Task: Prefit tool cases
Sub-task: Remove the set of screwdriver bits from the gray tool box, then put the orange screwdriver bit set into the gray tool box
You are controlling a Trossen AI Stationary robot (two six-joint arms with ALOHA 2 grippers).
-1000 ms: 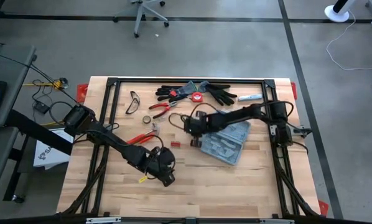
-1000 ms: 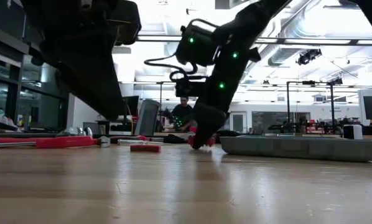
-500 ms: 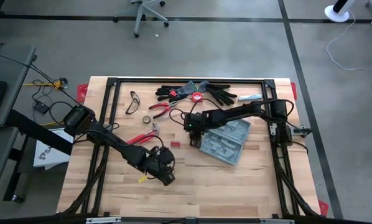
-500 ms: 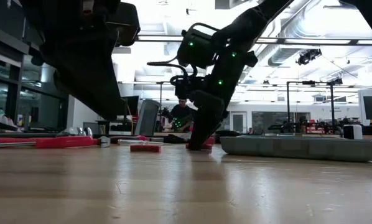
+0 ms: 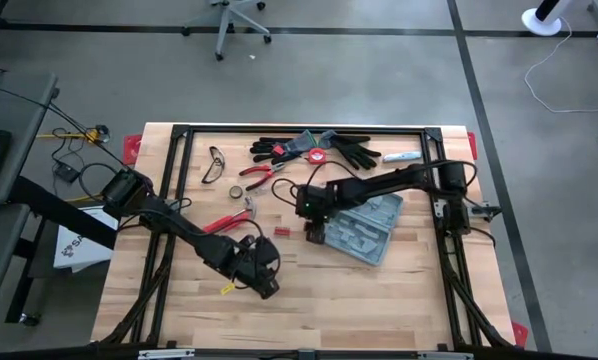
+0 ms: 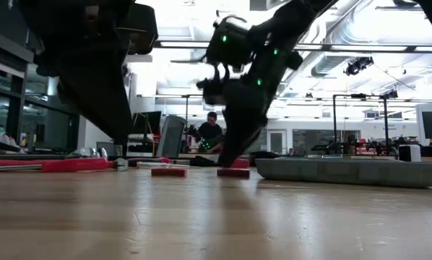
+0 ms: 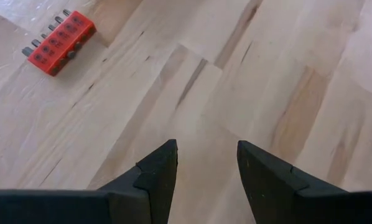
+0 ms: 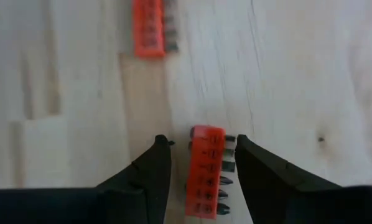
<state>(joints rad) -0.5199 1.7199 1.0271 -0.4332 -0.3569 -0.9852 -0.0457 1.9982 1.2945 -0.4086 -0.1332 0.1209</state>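
Note:
The tool case (image 5: 364, 228) lies open on the wood, grey-blue, its moulded inside up; the low view shows it as a flat tray (image 6: 353, 171). My right gripper (image 8: 201, 141) hovers open at the case's left end. A red bit holder (image 8: 208, 171) lies flat on the table between its fingers, with a gap on each side. A second red bit holder (image 8: 148, 28) lies a little farther left (image 5: 282, 231). My left gripper (image 7: 206, 146) stands open over bare wood near the table's front (image 5: 267, 278).
A red-handled tool lies by the left arm. Along the far edge are black gloves (image 5: 354, 152), pliers (image 5: 259, 172), safety glasses (image 5: 213, 165) and a tape roll (image 5: 237, 190). A small yellow piece (image 5: 229, 288) hangs from my left gripper. A person (image 6: 212, 133) sits far behind.
My right gripper has opened and let go of the red bit holder, which now lies flat on the table beside the case's left end. The gripper has then risen a little above it.

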